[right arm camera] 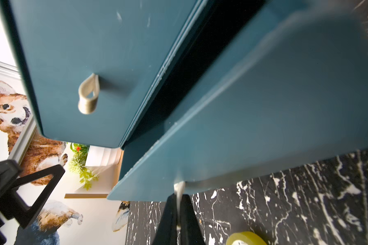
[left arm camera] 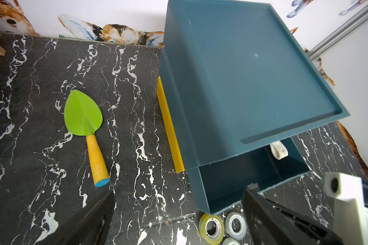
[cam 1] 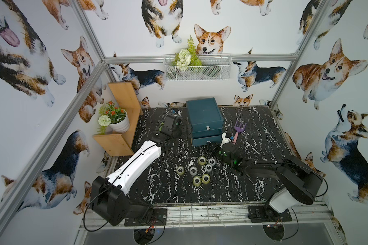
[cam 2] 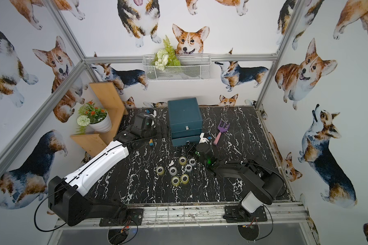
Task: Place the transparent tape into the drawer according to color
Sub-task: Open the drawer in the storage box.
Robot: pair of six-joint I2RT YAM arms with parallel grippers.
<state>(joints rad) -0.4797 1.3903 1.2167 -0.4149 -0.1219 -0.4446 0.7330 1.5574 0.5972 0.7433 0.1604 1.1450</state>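
Observation:
The teal chest [cam 1: 203,110] stands at the back middle of the table in both top views. Its lowest drawer [cam 1: 206,140] is pulled partly out, and the inside [left arm camera: 225,186] shows nothing in it. My right gripper [right arm camera: 179,198] is shut on this drawer's pale handle [right arm camera: 179,186], in front of the chest [cam 2: 184,114]. Several transparent tape rolls lie loose in front of the chest, some yellow-green [cam 1: 202,160] and some clear [cam 1: 193,170]. My left gripper [left arm camera: 182,191] hangs open and holds nothing, above the table left of the chest. Three rolls [left arm camera: 211,228] lie near it.
A green trowel [left arm camera: 83,112] with a yellow handle lies left of the chest, under my left arm. A yellow strip [left arm camera: 169,127] runs along the chest's left side. A purple toy rake [cam 1: 238,129] lies right of the chest. A wooden shelf with a flower pot [cam 1: 119,125] stands at the far left.

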